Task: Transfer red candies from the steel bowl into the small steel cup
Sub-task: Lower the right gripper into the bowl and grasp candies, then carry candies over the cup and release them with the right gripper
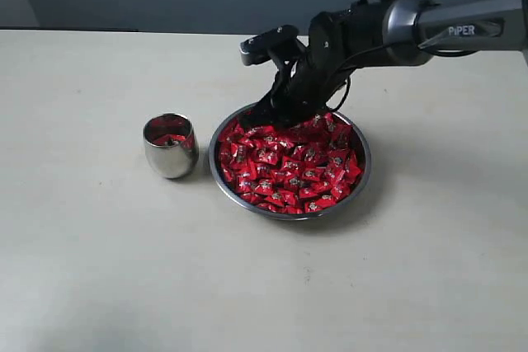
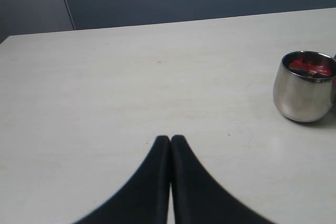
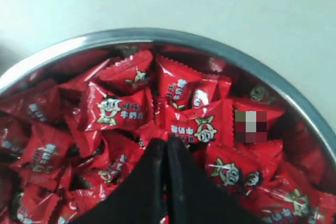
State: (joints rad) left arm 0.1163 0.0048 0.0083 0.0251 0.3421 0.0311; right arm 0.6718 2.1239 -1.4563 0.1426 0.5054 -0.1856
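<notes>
Right wrist view: right gripper (image 3: pixel 167 140) is pinched shut in the red candies (image 3: pixel 121 109) filling the steel bowl (image 3: pixel 210 43), can't tell if it caught one. Pickup step, I reckon; next, lift toward the small steel cup (image 1: pixel 170 150) just beside the bowl.

Exterior overlooks table (image 1: pixel 82 269), right wrist close over bowl (image 3: pixel 173 36), left low facing cup (image 2: pixel 302 95)

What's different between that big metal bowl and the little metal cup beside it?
The bowl is wide and shallow; the cup is narrow and taller for its width. The bowl is heaped with red candies; the cup shows only a few. The right end effector dips into the bowl, not the cup. Both are shiny steel, upright on the table.
</notes>
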